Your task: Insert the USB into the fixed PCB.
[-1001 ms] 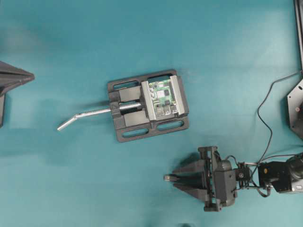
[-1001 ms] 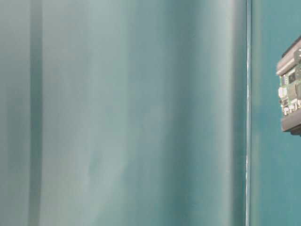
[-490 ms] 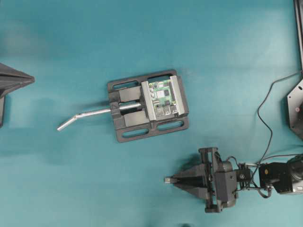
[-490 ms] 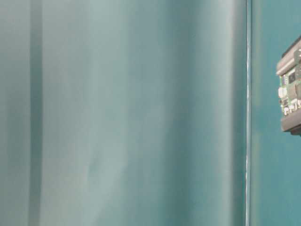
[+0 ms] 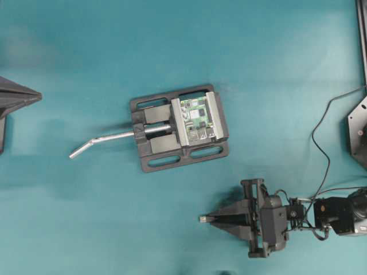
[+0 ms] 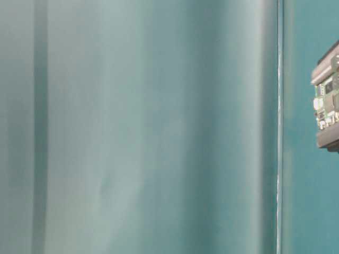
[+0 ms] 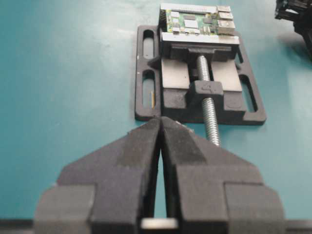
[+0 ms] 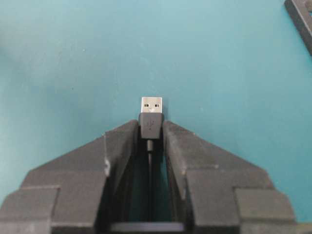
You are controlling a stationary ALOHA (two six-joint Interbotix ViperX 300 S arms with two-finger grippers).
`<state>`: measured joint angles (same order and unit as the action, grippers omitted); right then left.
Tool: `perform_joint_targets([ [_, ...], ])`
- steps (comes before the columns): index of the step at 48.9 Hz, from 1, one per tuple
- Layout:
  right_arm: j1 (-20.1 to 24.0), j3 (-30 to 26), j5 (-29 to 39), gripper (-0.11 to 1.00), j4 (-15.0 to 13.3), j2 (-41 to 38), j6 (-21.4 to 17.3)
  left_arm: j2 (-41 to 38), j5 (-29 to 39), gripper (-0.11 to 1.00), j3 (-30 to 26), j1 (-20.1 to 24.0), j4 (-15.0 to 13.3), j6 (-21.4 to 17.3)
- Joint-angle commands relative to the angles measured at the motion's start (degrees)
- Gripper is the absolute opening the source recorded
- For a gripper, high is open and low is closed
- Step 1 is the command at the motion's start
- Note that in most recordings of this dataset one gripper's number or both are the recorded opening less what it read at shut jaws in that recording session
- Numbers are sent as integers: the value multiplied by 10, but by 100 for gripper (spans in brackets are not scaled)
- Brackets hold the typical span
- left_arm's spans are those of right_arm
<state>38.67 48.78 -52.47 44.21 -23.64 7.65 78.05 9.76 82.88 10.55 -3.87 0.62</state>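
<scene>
Right end effector (image 8: 150, 127) fingers narrowed since earlier frame, now clamped on USB (image 8: 151, 118) low over desk (image 5: 86, 217), well apart from fixed PCB (image 5: 198, 118) in vise (image 5: 155, 146). Left end effector (image 7: 161, 127) closed, empty.

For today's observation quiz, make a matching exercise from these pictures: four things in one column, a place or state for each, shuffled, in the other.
Things:
1. USB
2. PCB
3. left gripper
4. vise handle

States:
A. shut, holding nothing
B. clamped in the black vise
C. sticking out to the left, overhead view
D. pinched by the right gripper, silver tip poking out

Pairs: 1-D, 2-B, 3-A, 4-C
</scene>
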Motion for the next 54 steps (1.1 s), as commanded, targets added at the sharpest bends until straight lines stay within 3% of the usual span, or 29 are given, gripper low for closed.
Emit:
perform_joint_targets([
  [1, -3, -1, -9, 21, 8, 10, 1, -4, -3, 0, -8, 3, 2, 4],
  [12, -3, 1, -43, 21, 34, 43, 1, -4, -3, 0, -8, 3, 2, 4],
  [20, -2, -10, -65, 21, 91, 57, 3, -4, -3, 0, -8, 2, 2, 4],
  [26, 3, -30, -86, 21, 160, 56, 16, -4, -3, 0, -8, 3, 3, 4],
  [43, 21, -120, -178, 21, 398, 33, 142, -4, -3, 0, -8, 3, 2, 4],
  [51, 31, -156, -223, 21, 499, 15, 166, -4, -3, 0, -8, 3, 2, 4],
  [54, 32, -168, -229, 21, 522, 10, 166, -5, -3, 0, -8, 3, 2, 4],
])
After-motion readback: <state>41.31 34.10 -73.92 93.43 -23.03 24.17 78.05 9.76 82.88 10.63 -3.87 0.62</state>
